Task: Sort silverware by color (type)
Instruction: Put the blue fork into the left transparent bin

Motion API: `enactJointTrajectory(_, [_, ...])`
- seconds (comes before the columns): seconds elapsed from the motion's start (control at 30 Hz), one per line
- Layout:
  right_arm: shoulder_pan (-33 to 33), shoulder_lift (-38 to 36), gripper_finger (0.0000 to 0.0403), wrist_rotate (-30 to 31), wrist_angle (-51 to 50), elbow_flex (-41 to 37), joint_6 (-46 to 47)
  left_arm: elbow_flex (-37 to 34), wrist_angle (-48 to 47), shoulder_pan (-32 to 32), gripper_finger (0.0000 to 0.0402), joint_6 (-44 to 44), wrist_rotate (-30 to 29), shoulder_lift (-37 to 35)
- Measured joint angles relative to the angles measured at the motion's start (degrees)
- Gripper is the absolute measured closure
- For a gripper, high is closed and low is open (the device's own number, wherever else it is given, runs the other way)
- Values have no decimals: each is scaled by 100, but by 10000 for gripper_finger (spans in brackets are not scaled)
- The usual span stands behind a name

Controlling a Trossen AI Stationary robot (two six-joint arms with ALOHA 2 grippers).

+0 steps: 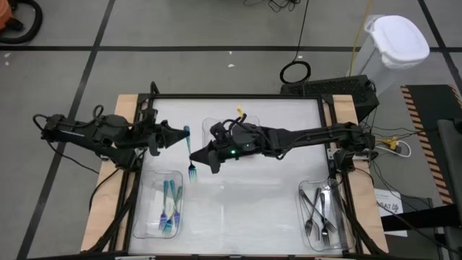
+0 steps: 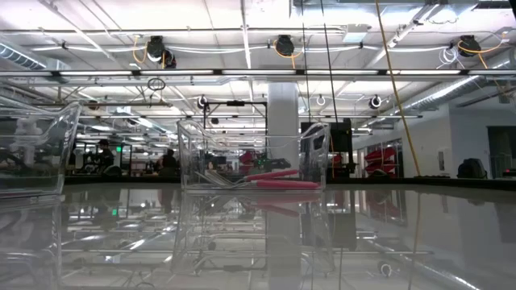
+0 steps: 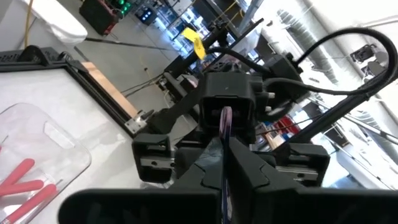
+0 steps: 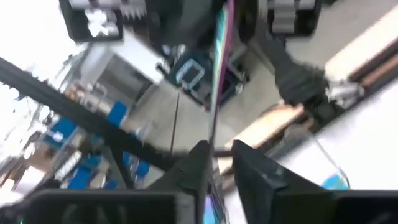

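High view, left gripper (image 1: pixel 180 137): above the table's left half, fingers pressed onto the handle end of a teal-handled fork (image 1: pixel 190 155).
High view, right gripper (image 1: pixel 198 154): reaches across from the right to the same fork, at its middle; whether its fingers pinch the fork cannot be told.
High view, fork: held between the two grippers, tines toward the near edge, above the white table (image 1: pixel 253 198).
High view, left tray (image 1: pixel 148 217): clear, near-left corner; holds several teal-handled utensils (image 1: pixel 169 206).
High view, right tray (image 1: pixel 309 217): clear, near-right corner; holds dark grey metal forks (image 1: pixel 321 209).
High view, middle tray (image 1: pixel 209 124): clear, mostly hidden beneath the right arm.
Low view, middle tray (image 2: pixel 193 153): pink-handled utensils (image 2: pixel 278 179) lie inside it; neither gripper shows.
Left wrist view, left fingers (image 3: pixel 249 174): closed on the slim fork handle (image 3: pixel 225 149); the right gripper faces it just beyond; pink handles (image 3: pixel 25 180) lie in the clear tray.
Right wrist view, right fingers (image 4: pixel 258 177): the fork handle (image 4: pixel 216 74) runs between them; a narrow gap shows, and contact cannot be told.
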Motion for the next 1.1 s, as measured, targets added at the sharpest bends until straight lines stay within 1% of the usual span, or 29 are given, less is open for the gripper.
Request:
enactJointTrajectory(0.13, [-133,-61,282,-631,-421,0,93,0,34,0,396,-11,14,-47])
enactJointTrajectory(0.27, [-187,-74,249,-970,-626,-9,0,0,35,0,397,62,194,-71])
enactJointTrajectory(0.4, [-176,-158,233,-1155,-612,-9,-51,0,61,0,397,-3,337,-81])
enactJointTrajectory(0.47, [-162,-230,230,-1388,-640,-9,-245,0,94,0,397,-4,422,-81])
enactJointTrajectory(0.57, [-162,-449,230,-1593,-1052,-9,-722,0,161,0,397,-15,514,-81])
enactJointTrajectory(0.63, [-158,-613,230,-1530,-1468,-9,-1252,0,238,0,397,-13,615,-79])
enactJointTrajectory(0.7, [-152,-759,229,-1292,-1917,-3,-1773,0,338,-24,397,-46,757,-78])
enactJointTrajectory(0.8, [-125,-918,229,-902,-2590,-2,-2405,0,353,-118,398,-496,938,-79])
enactJointTrajectory(0.9, [-80,-1025,229,-534,-3069,-2,-2850,0,342,-295,398,-911,1070,-76])
enactJointTrajectory(1.0, [-3,-1106,229,-508,-3355,-2,-3152,0,313,-490,398,-1080,1006,-76])
enactJointTrajectory(1.1, [125,-1106,229,-527,-3418,-2,-3342,0,223,-586,398,-1060,686,-72])
